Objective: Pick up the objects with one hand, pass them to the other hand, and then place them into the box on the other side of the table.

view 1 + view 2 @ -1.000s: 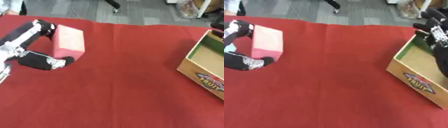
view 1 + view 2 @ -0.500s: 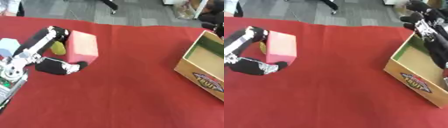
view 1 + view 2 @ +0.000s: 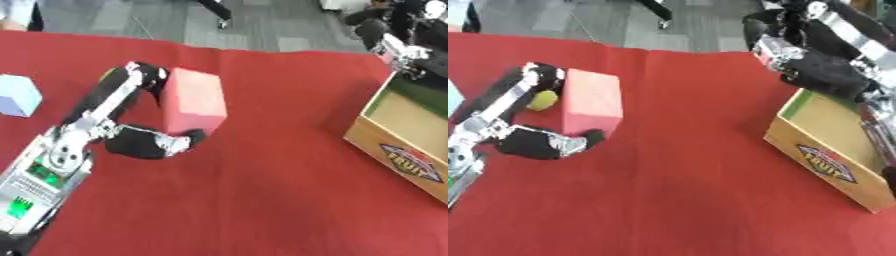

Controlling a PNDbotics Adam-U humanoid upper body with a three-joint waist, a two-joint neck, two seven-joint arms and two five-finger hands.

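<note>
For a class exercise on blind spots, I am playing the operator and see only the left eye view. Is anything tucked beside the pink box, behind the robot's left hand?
Observer: Yes. The right eye view shows a small yellow-green thing on the cloth just left of the pink box, inside the span of the left hand.
Operator: My view cuts off the right hand at the top corner. Where is it?
Observer: The right hand hangs by the far corner of the wooden box.
Operator: Can you see the near end of that box?
Observer: Yes, its near right corner shows, resting on the red cloth.
</note>
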